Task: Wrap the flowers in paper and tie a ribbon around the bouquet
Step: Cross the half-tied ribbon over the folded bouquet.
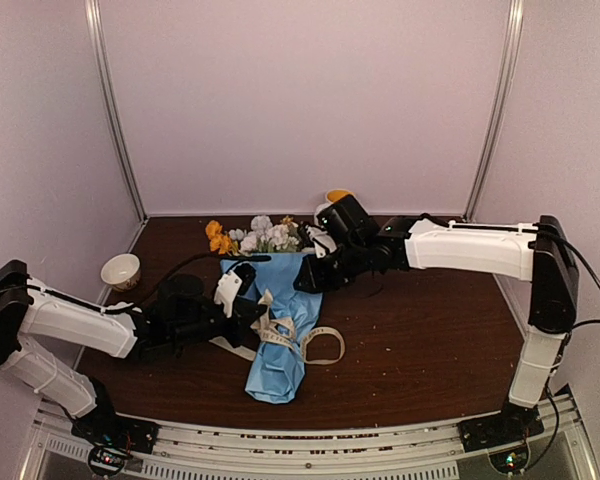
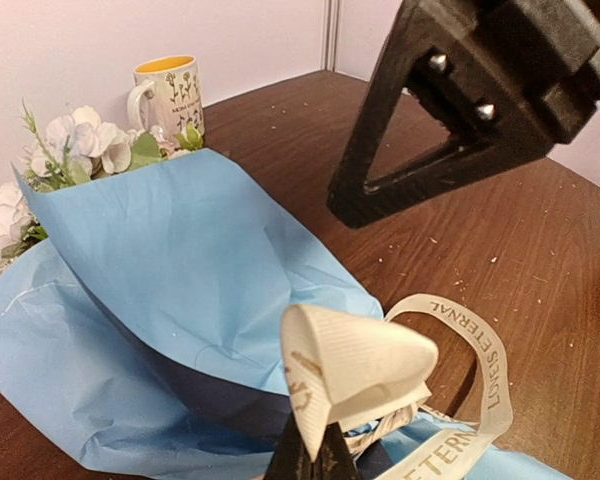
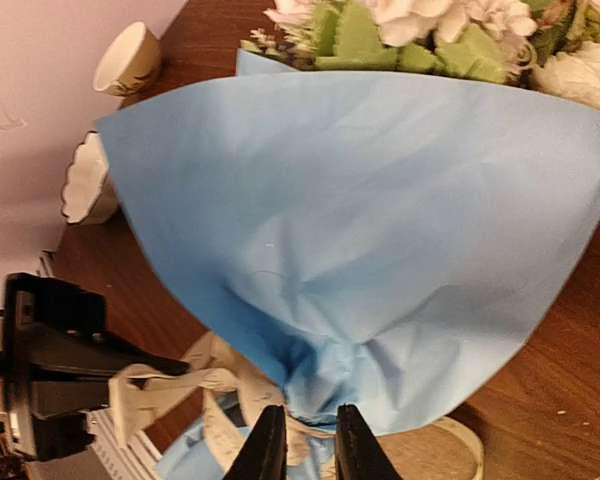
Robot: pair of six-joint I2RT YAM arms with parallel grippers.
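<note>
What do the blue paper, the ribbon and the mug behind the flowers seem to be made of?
The paper: a thin matte sheet, like tissue, judging by its soft creases and bunched neck. The ribbon: cream woven fabric, probably grosgrain; fine ribs show, and it carries printed letters. The mug: likely glazed ceramic, glossy white with a flower print and a yellow inside.

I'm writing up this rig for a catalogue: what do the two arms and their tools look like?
The left arm and right arm have white shell segments joined by black joints, with thin black cables alongside. The left tool and right tool are matte black with narrow tapered fingers; the right tool's body is an open triangular frame with two silver screws.
</note>
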